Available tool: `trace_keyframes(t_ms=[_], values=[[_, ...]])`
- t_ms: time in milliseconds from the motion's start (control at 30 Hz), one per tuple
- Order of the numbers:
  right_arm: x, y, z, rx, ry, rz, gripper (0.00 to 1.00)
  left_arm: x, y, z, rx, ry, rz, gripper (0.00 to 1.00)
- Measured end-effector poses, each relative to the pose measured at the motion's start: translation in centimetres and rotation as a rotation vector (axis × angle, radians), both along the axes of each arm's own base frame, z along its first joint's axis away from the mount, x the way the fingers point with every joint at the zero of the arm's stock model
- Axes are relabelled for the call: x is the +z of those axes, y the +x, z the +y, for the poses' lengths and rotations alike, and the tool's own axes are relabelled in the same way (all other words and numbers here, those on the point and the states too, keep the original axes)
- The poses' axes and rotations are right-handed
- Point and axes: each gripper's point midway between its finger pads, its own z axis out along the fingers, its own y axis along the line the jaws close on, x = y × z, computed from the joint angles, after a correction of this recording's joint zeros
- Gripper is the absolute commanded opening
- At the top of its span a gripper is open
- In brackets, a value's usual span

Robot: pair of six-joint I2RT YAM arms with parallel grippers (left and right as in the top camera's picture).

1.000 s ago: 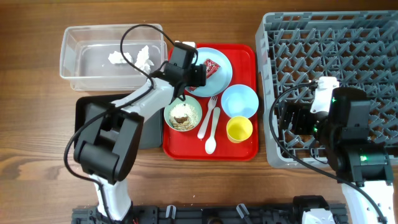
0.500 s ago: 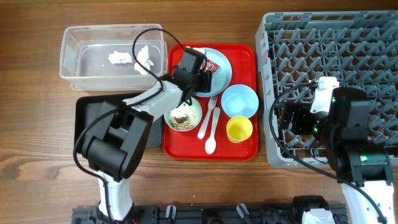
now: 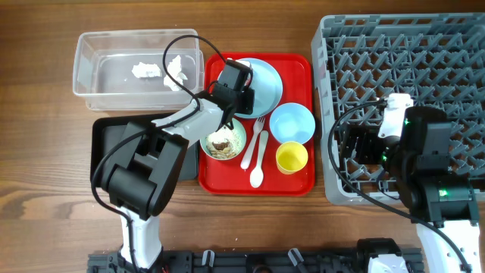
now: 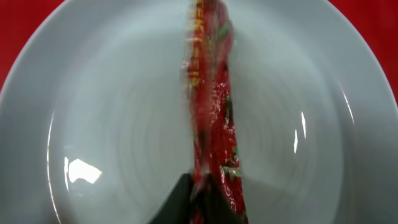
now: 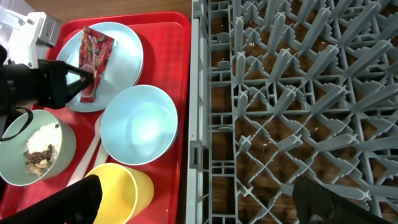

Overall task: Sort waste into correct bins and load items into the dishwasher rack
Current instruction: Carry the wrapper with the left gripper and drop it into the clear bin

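Observation:
My left gripper (image 4: 208,202) is shut on the near end of the shiny red wrapper (image 4: 213,106), which stands up on edge over the light blue plate (image 4: 112,124). Overhead, the left gripper (image 3: 246,92) covers the wrapper on the plate (image 3: 269,76). The right wrist view shows the wrapper (image 5: 97,50) pinched at its lower corner. My right gripper (image 5: 202,205) is open and empty, straddling the left wall of the grey rack (image 3: 409,61). Crumbly food scraps lie in the pale green bowl (image 3: 222,141).
On the red tray (image 3: 299,183) stand a light blue bowl (image 3: 292,122), a yellow cup (image 3: 292,158), a white fork (image 3: 249,146) and a spoon (image 3: 258,163). The clear tub (image 3: 98,72) holds white tissue (image 3: 146,71). A black tray (image 3: 114,136) lies below it.
The left gripper moved right over the plate, then shut on the red wrapper and tipped it up on edge. The right arm has not moved.

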Motion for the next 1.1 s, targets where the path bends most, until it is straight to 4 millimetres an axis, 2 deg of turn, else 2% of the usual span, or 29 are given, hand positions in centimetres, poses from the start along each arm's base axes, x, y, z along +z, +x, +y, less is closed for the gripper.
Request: trace_keyframes(t_ms=[200,300,367,467,567,633,733,767,833,900,933,1000,1100], values=[[0.0,0.0,0.0,0.000,0.000,0.000,1.00,0.1,0.1,0.3,0.008,0.013,-0.008,0.04],[0.0,0.0,0.0,0.000,0.000,0.000,1.00,1.1,0.5,0.8,0.030,0.031,-0.035,0.04],[0.0,0.0,0.0,0.000,0.000,0.000,1.00,3.5,1.0,1.2,0.047,0.019,-0.082,0.04],[0.0,0.0,0.0,0.000,0.001,0.000,1.00,9.4,2.0,2.8,0.092,-0.023,-0.184,0.04],[0.0,0.0,0.0,0.000,0.000,0.000,1.00,14.2,2.6,6.6,0.174,-0.048,-0.251,0.04],[0.0,0.0,0.0,0.000,0.000,0.000,1.00,15.7,3.3,10.0,0.256,-0.053,-0.267,0.04],[0.0,0.0,0.0,0.000,0.000,0.000,1.00,14.9,3.6,14.9,0.384,-0.044,-0.218,0.04],[0.0,0.0,0.0,0.000,0.000,0.000,1.00,14.0,3.7,17.9,0.465,-0.037,-0.186,0.08],[0.0,0.0,0.0,0.000,0.000,0.000,1.00,13.5,3.8,19.4,0.506,-0.035,-0.173,0.24],[0.0,0.0,0.0,0.000,0.000,0.000,1.00,12.6,3.9,20.6,0.536,-0.031,-0.153,0.34],[0.0,0.0,0.0,0.000,0.000,0.000,1.00,12.0,3.9,21.0,0.554,-0.032,-0.136,0.45],[0.0,0.0,0.0,0.000,0.000,0.000,1.00,11.3,3.9,21.4,0.566,-0.028,-0.121,0.48],[0.0,0.0,0.0,0.000,0.000,0.000,1.00,11.5,4.1,21.4,0.571,-0.036,-0.129,0.49]])
